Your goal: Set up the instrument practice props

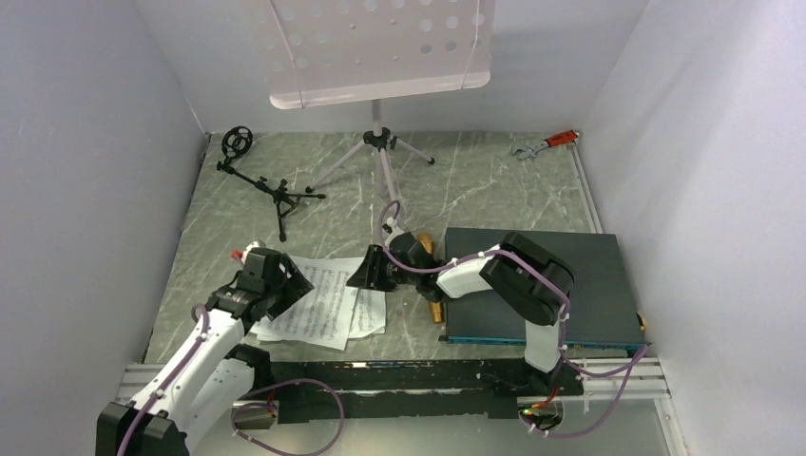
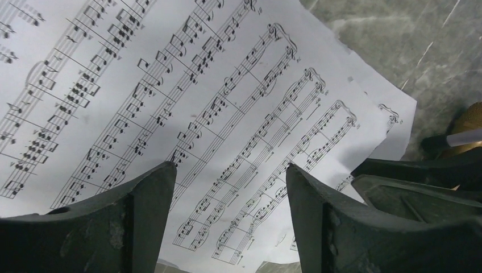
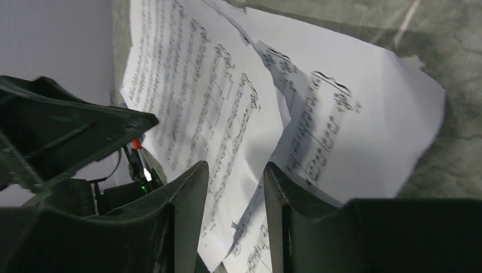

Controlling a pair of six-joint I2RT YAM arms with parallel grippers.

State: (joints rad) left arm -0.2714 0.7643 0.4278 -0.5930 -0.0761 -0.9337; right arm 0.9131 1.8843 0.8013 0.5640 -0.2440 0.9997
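White sheet-music pages (image 1: 323, 304) lie fanned on the marble table near the front. My left gripper (image 1: 288, 282) hangs over their left edge, open, with printed staves (image 2: 227, 114) filling the gap between its fingers (image 2: 230, 173). From the right my right gripper (image 1: 369, 270) reaches in, open with a narrow gap (image 3: 233, 170); a raised page edge (image 3: 250, 148) stands between its fingers. The gold microphone (image 1: 425, 245) lies mostly hidden under the right arm. At the back stands the pale perforated music stand (image 1: 380, 47) on its silver tripod (image 1: 378, 157). The black mic stand (image 1: 259, 179) lies at the back left.
A dark flat board (image 1: 580, 280) covers the right front of the table. A red-handled wrench (image 1: 546, 144) lies in the back right corner. White walls close the table in on three sides.
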